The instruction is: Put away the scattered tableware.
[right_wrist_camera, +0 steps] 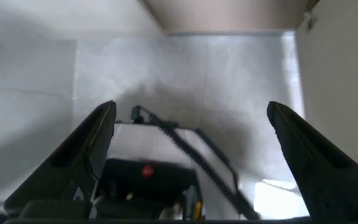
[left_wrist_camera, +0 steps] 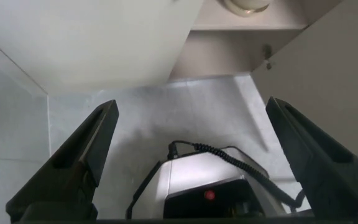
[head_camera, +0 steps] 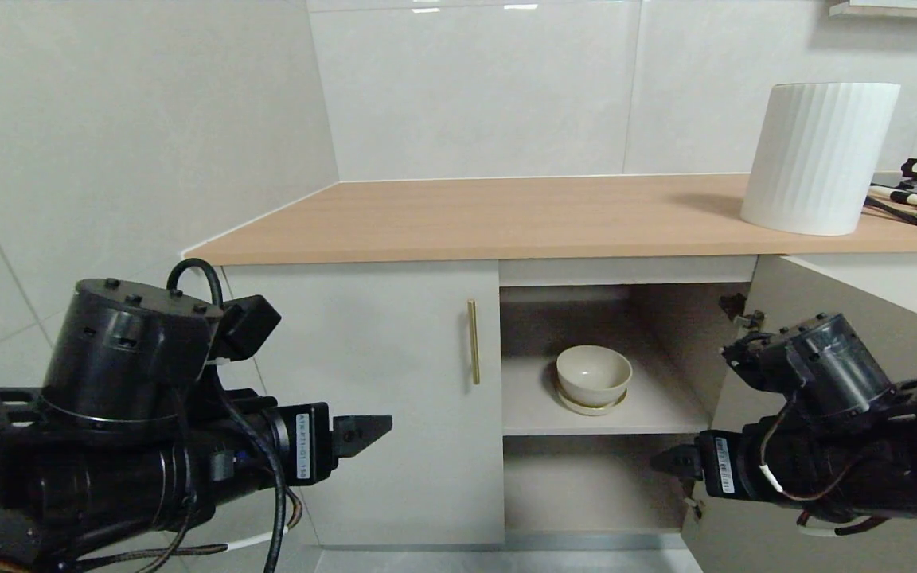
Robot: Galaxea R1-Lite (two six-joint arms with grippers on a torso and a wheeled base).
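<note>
My left gripper [head_camera: 360, 434] sits low at the lower left of the head view, in front of the closed cabinet door [head_camera: 395, 398]. Its jaws are spread wide with nothing between them. My right gripper [head_camera: 676, 461] is at the lower right, just beside the open door [head_camera: 777, 294], equally wide and empty.

Past them, at mid-frame, the bowl [head_camera: 594, 374] stands upright on a small plate [head_camera: 586, 407] on the cabinet shelf [head_camera: 665, 414], right of the brass handle [head_camera: 472, 341].

Farther back, the countertop [head_camera: 506, 215] runs across the frame. On it at the upper right stands a white ribbed container [head_camera: 821, 159], with some slim utensils [head_camera: 916, 203] lying at the right edge.

I judge the bowl and plate stowed, and myself between steps. If those utensils count as tableware, the next move needs my right arm raised to the counter for a narrow pinch. Otherwise the open door needs pushing shut.
</note>
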